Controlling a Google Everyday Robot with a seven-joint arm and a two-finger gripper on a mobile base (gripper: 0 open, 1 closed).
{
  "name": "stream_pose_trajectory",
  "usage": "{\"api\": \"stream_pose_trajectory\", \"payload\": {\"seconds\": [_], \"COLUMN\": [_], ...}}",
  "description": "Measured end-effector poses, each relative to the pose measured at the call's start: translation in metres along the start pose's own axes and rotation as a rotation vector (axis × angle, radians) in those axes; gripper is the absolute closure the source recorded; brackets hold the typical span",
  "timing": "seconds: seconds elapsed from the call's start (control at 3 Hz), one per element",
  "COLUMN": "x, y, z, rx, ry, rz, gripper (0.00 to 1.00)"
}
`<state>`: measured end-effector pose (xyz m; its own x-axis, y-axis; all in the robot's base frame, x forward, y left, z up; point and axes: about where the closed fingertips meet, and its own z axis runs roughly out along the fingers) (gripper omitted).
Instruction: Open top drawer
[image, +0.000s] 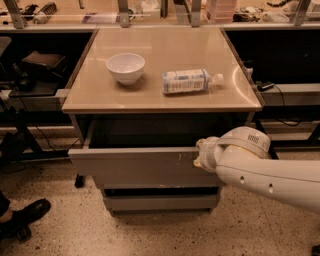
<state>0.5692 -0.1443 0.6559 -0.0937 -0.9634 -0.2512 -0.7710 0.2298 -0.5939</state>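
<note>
The top drawer (135, 167) is the widest grey drawer, pulled partly out from under the tan tabletop, with its dark inside showing behind the front panel. Small pale scratches mark the front right of centre. My gripper (200, 156) is at the drawer front's upper right edge, at the end of the white arm (265, 172) that comes in from the right. The fingers show just left of the wrist. Two narrower grey drawers (160, 201) sit closed below.
A white bowl (125, 67) and a lying plastic bottle (187, 81) rest on the tabletop (160, 100). Dark shelving flanks the cabinet on both sides. A person's black shoe (22, 216) is on the speckled floor at lower left.
</note>
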Motion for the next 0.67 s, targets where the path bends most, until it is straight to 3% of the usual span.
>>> {"api": "stream_pose_trajectory", "payload": {"seconds": [0.67], "x": [0.0010], "y": [0.0047], "z": [-0.0083], "rx": [0.002], "ry": [-0.008], "rz": [-0.004], "gripper": [1.00]}}
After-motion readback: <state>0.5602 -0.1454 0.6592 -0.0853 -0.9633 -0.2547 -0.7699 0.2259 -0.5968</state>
